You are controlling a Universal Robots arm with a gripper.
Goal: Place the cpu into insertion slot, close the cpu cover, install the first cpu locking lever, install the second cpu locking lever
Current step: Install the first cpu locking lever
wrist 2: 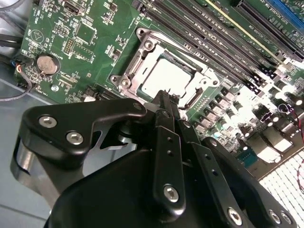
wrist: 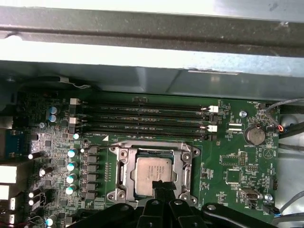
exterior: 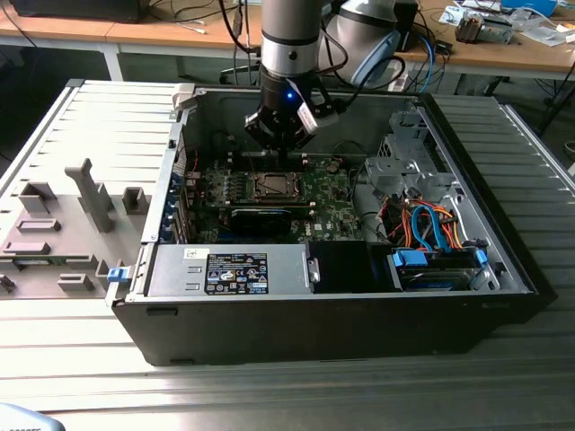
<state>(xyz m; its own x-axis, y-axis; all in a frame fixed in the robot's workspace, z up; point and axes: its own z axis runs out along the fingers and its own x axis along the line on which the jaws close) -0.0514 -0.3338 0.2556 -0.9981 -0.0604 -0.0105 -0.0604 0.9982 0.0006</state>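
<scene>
While the arm hangs over the open computer case (exterior: 503, 269), the gripper (wrist: 162, 186) hovers just above the insertion slot (wrist: 154, 171), its black matte fingers (wrist 2: 166, 107) pressed together at the tips and clasping nothing. The cpu (wrist 2: 167, 78) already lies flat in that slot, a small square chip with a dull silver-grey metal top that shines pale in the second wrist view. Around it runs the silver metal frame of the socket, stamped, with round screw bosses at its corners. The socket sits on the green circuit board (wrist: 232, 161), which is dotted with small components. Beside the socket, on the far side from the gripper in the first wrist view, long black memory slots (wrist: 142, 118) lie in parallel rows. A round silver coin battery (wrist: 254, 135) sits near one end of those rows. In the exterior view the case rests on a ribbed grey metal surface (exterior: 287, 395), the socket (exterior: 272, 186) directly below the gripper (exterior: 280, 135).
</scene>
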